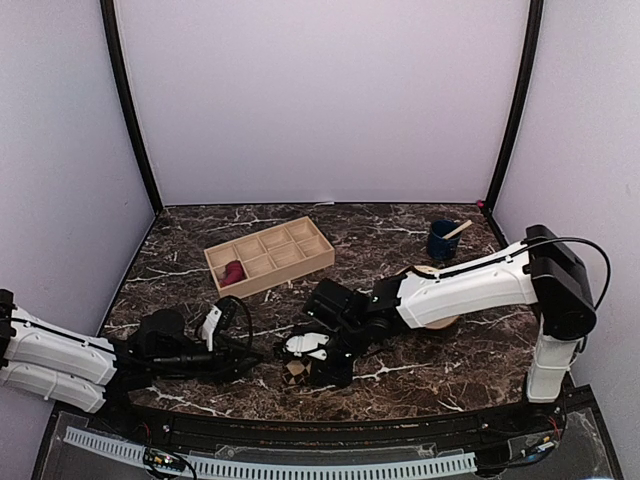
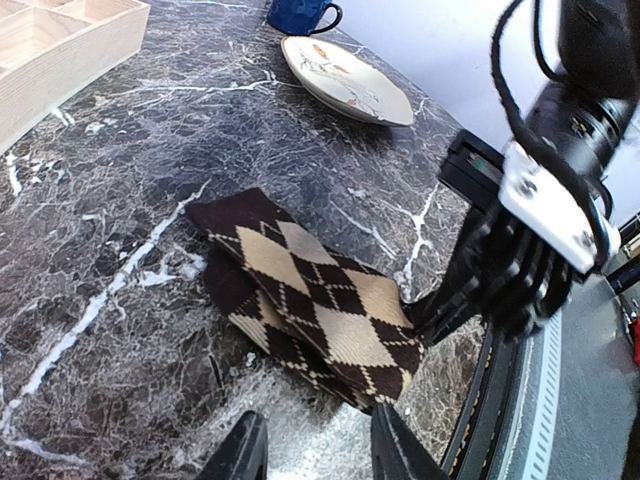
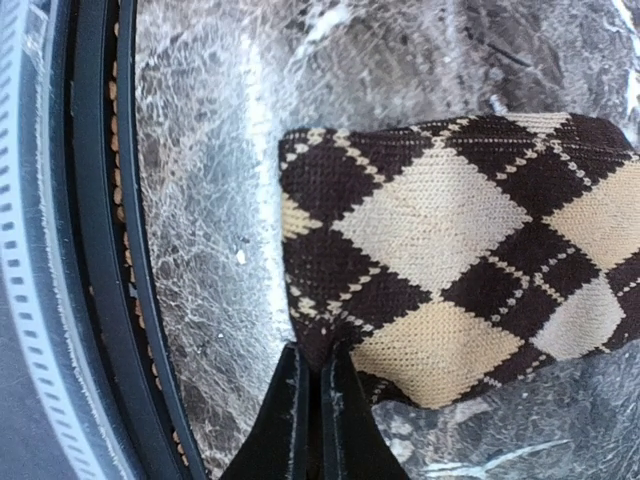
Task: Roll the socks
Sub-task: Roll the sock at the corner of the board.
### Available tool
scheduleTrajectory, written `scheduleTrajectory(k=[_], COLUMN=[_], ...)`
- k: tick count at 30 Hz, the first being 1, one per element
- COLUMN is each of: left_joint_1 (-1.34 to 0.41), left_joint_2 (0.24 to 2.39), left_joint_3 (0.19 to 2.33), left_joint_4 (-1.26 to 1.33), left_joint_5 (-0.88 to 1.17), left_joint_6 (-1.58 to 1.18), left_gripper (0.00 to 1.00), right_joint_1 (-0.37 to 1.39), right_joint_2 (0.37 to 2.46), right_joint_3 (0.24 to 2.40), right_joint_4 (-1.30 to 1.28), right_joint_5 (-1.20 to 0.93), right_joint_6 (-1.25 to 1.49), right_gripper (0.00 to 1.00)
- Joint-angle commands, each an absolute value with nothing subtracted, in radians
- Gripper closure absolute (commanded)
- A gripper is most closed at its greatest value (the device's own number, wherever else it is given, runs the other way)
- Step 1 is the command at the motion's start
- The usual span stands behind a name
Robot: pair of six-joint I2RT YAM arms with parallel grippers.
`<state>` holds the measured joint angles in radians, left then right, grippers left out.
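Right gripper (image 3: 315,358) clamping the dark brown, tan-diamond argyle fabric sock (image 2: 310,290) at the marble table's (image 2: 150,150) near edge.
The left gripper (image 2: 315,442) is hanging apart, empty. So thin a corner pinch is risking slippage, undoing the fold. One argyle sock; one maroon fabric sock (image 1: 232,272) lying in the wooden tray (image 1: 278,281).

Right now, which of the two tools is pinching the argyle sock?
The right tool: it is shut on the edge of the argyle sock. The left tool stands open, just short of it.
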<state>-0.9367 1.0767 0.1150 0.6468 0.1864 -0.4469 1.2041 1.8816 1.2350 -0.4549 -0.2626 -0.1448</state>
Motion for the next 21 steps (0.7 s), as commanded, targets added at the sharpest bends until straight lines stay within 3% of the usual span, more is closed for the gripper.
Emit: scheduleTrajectory(k=[1,21], left_joint_1=[-0.946,-1.068], left_joint_2=[1.063,1.254], left_joint_3=[0.098,0.244], left_joint_4=[0.663,0.629], left_joint_5=[0.218,0.301], left_joint_6=[-0.421,-0.254], left_gripper=[0.63,0.57], right_joint_1=[1.155,1.040], right_joint_2=[1.921,2.155], right_joint_3=[1.306,1.505], right_joint_4=[-0.534,-0.681], right_joint_5=[-0.431,-0.862], right_joint_6=[-0.130,-0.139], right_gripper=[1.00,1.00])
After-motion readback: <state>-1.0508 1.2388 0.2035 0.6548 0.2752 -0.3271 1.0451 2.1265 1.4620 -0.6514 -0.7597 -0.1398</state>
